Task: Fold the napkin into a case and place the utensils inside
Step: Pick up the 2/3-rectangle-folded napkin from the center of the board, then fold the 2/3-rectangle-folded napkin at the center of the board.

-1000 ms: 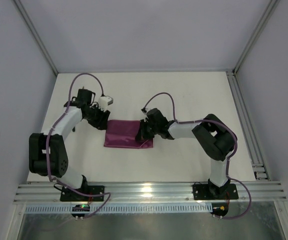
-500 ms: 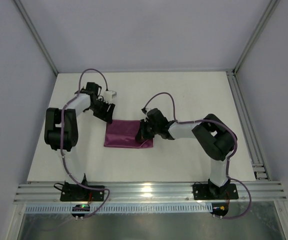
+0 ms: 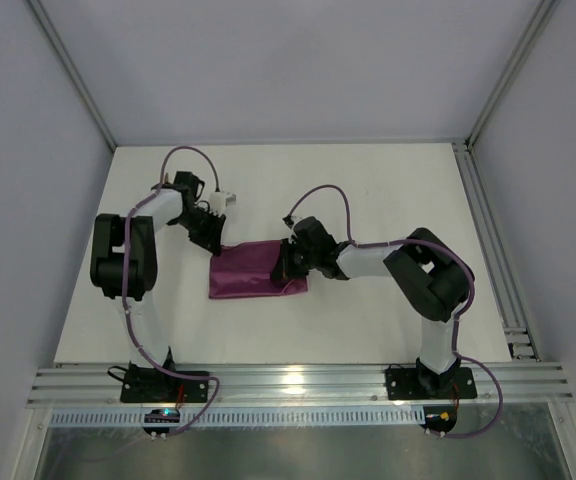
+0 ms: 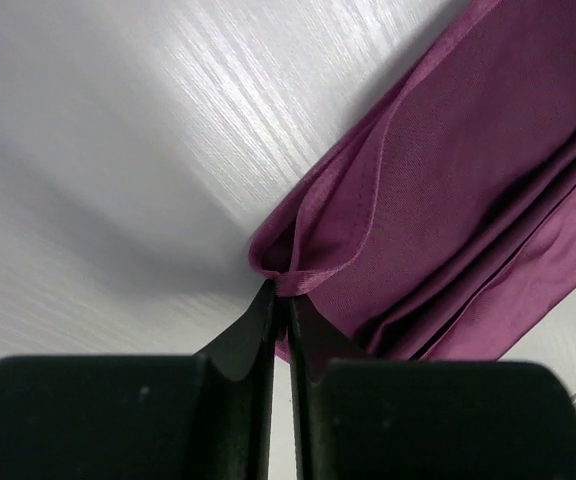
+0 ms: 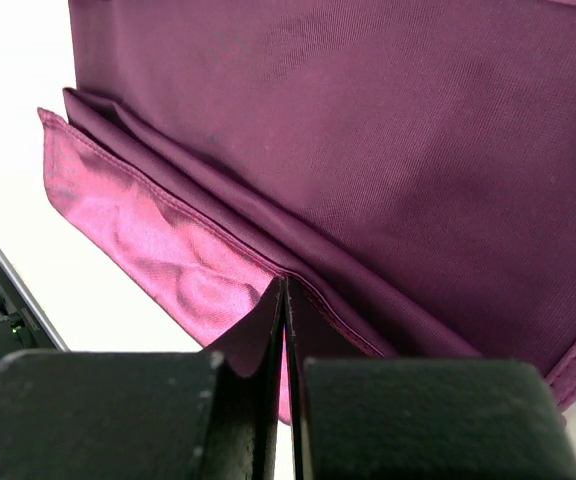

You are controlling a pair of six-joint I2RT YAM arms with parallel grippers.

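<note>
The napkin (image 3: 256, 268) lies lengthwise between the arms. Left fingers (image 4: 243, 340) pinch its far-left corner; right fingers (image 5: 248, 335), closed tight, grip its right end.

Tally: one folded magenta-purple cloth napkin (image 3: 256, 268), lying on one white table (image 3: 368, 190). Two black grippers, both mine: left gripper (image 3: 217, 242), right gripper (image 3: 284, 267).

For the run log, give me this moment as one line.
left gripper: shut on napkin corner | right gripper: shut on napkin edge | napkin: folded on table | utensils: unseen
</note>
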